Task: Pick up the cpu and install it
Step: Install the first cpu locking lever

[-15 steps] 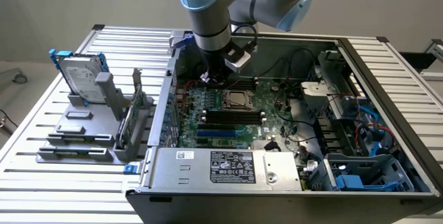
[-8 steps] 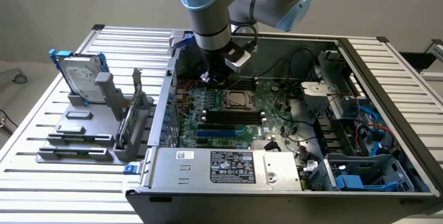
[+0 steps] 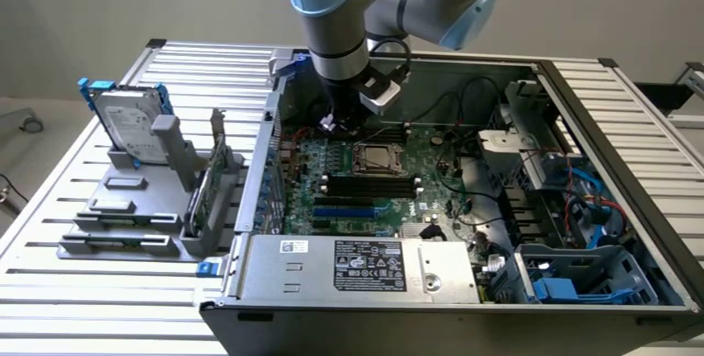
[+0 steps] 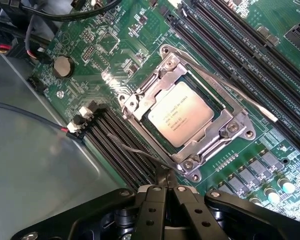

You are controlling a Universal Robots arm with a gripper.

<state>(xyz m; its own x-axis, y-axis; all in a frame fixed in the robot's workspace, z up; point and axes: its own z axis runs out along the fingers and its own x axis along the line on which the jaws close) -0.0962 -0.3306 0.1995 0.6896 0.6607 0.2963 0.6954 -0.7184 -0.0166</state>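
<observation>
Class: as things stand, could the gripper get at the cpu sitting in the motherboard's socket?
Probably only its top face. Nothing lies over the cpu, and the gripper, shut and empty, hangs close beside it. But the socket's metal frame hugs its edges, so gripping its sides looks doubtful.

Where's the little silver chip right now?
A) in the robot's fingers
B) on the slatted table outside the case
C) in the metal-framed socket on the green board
C: the cpu lies flat inside the socket frame, and the shut fingers hold nothing.
</observation>
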